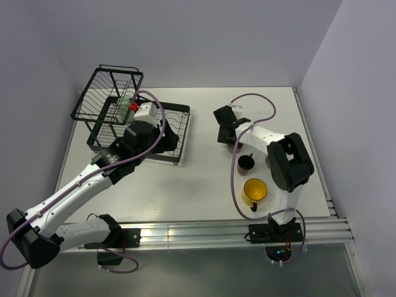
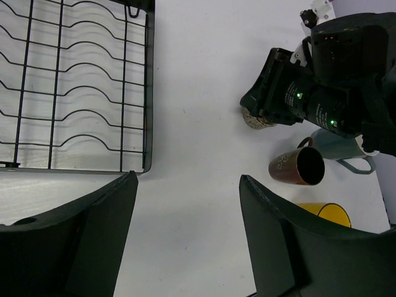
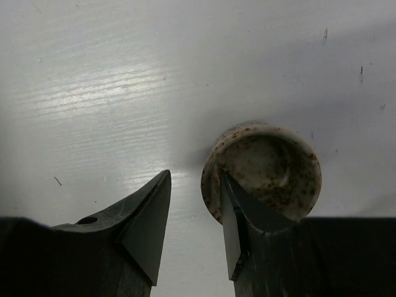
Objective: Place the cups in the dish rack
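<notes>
The black wire dish rack point(image 1: 105, 93) stands at the back left; its flat tray edge point(image 2: 147, 93) shows in the left wrist view. The pale green tumbler point(image 1: 125, 103) sits in its basket. My left gripper point(image 1: 148, 137) point(image 2: 185, 179) is open and empty, high over the table by the tray's near right corner. My right gripper point(image 1: 228, 131) point(image 3: 197, 175) is closing, its jaws astride the left wall of the beige speckled cup point(image 3: 272, 167) point(image 2: 255, 119), one finger inside. The brown mug point(image 1: 245, 163) point(image 2: 297, 166) and the yellow mug point(image 1: 255, 190) point(image 2: 327, 213) stand on the table nearer me.
The right arm's dark elbow point(image 1: 289, 161) hangs just right of the two mugs. Purple cables loop over both arms. An aluminium rail point(image 1: 216, 232) runs along the near table edge. Grey walls close in the left, back and right sides.
</notes>
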{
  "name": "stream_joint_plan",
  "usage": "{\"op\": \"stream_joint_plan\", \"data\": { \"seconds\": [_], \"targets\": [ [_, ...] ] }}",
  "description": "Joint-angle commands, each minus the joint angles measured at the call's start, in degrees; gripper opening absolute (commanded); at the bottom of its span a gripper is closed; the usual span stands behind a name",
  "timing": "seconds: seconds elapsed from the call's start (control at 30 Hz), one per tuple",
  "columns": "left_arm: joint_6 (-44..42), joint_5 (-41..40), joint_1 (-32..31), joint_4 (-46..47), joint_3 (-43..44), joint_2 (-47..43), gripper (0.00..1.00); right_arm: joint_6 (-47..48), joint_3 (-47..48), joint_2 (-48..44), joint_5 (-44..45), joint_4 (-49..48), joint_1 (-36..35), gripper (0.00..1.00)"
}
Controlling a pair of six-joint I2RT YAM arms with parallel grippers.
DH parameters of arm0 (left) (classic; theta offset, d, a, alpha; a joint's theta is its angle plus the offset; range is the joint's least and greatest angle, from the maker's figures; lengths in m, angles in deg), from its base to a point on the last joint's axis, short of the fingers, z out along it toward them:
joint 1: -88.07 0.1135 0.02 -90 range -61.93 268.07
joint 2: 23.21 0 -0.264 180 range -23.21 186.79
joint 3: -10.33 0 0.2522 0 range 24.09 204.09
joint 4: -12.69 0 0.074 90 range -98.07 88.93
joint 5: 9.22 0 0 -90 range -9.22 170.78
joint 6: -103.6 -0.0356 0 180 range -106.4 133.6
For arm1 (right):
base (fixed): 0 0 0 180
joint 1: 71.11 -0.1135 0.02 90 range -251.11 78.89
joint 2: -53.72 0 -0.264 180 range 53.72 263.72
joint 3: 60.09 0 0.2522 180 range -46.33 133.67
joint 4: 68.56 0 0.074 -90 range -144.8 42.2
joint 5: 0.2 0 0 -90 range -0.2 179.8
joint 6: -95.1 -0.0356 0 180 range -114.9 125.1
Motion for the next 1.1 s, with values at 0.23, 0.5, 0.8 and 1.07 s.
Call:
{"op": "stream_joint_plan", "data": {
  "seconds": [0.23,0.5,0.8,1.07],
  "targets": [
    [1.31,0.98,-0.28,2.11,-1.29,-1.06,0.73,0.06,3.07,3.66,1.96,-0.06,0.42,0.42],
    [1.66,1.15,-0.19,2.28,-1.73,-0.89,0.72,0.41,3.33,3.14,0.03,0.03,0.42,0.07],
    [2.54,4.49,0.07,6.58,-2.09,-0.80,0.79,0.68,3.34,-12.31,-12.17,-0.67,-0.02,0.00],
    [5.43,23.02,9.11,17.47,-5.07,-1.06,0.83,-6.07,-5.70,-30.16,-35.43,-15.42,-0.20,0.00]
  ]
}}
